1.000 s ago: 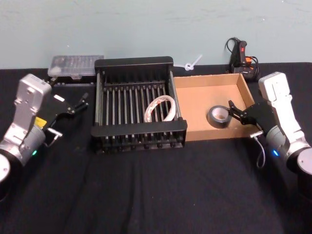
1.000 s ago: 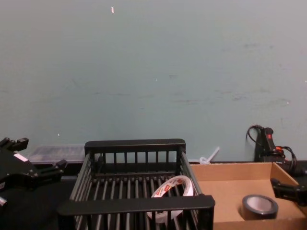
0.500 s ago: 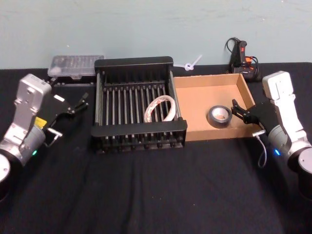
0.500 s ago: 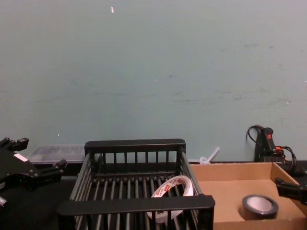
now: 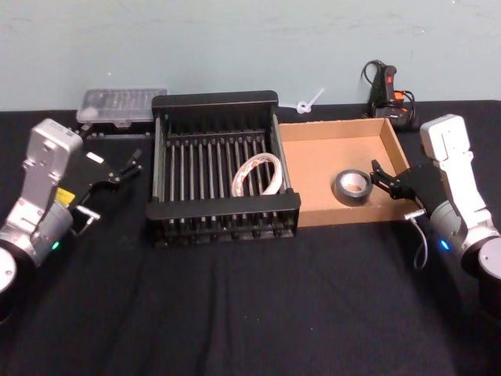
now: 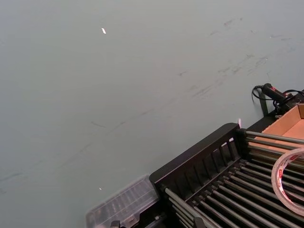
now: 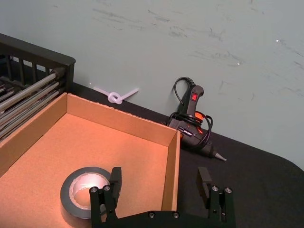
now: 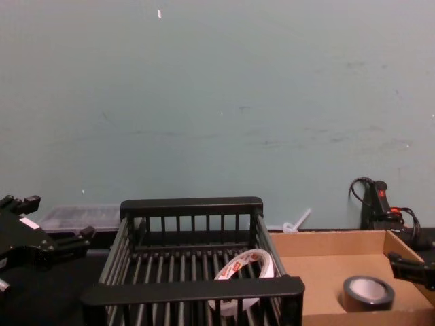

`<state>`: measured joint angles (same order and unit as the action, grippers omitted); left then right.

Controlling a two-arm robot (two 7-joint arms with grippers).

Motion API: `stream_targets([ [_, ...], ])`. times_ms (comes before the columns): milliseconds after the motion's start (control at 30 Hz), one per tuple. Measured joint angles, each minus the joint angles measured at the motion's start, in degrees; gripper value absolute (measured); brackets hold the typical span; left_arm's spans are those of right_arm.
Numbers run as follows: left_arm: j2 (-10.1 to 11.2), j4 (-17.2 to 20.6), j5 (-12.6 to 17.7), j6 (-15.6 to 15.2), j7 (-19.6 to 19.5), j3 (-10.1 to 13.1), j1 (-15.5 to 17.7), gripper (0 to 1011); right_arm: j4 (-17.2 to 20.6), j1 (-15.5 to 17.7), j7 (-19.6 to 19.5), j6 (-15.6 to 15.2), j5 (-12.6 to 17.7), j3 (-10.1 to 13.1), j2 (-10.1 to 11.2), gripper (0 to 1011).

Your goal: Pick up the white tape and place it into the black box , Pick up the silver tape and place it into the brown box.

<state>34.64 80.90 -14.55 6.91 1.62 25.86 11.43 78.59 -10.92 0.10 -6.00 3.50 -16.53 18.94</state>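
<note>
The white tape (image 5: 258, 174) leans on the slatted floor of the black box (image 5: 223, 207), toward its right side; it also shows in the chest view (image 8: 245, 269) and the left wrist view (image 6: 290, 181). The silver tape (image 5: 351, 186) lies flat inside the brown box (image 5: 319, 153). My right gripper (image 5: 381, 178) stands open at the box's right wall, just right of the silver tape (image 7: 88, 192), with that wall between its fingers (image 7: 115, 178). My left gripper (image 5: 129, 166) hangs open left of the black box (image 8: 194, 289), holding nothing.
A clear plastic case (image 5: 121, 106) lies behind the black box at the far left. A black glue gun (image 5: 389, 92) with its cord and a knotted white tie (image 5: 307, 102) lie behind the brown box. Black cloth covers the table front.
My right gripper has barely moved, still just right of the silver tape, which stays lying in the brown box. The left arm has not moved.
</note>
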Motion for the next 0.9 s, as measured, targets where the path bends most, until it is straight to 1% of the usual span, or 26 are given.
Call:
stream_targets([
  [900,0.00,0.00,0.00,0.00,0.00,0.00,0.00,1001,0.00,-0.01,0.10,0.04,0.00,-0.08,0.05,1003],
])
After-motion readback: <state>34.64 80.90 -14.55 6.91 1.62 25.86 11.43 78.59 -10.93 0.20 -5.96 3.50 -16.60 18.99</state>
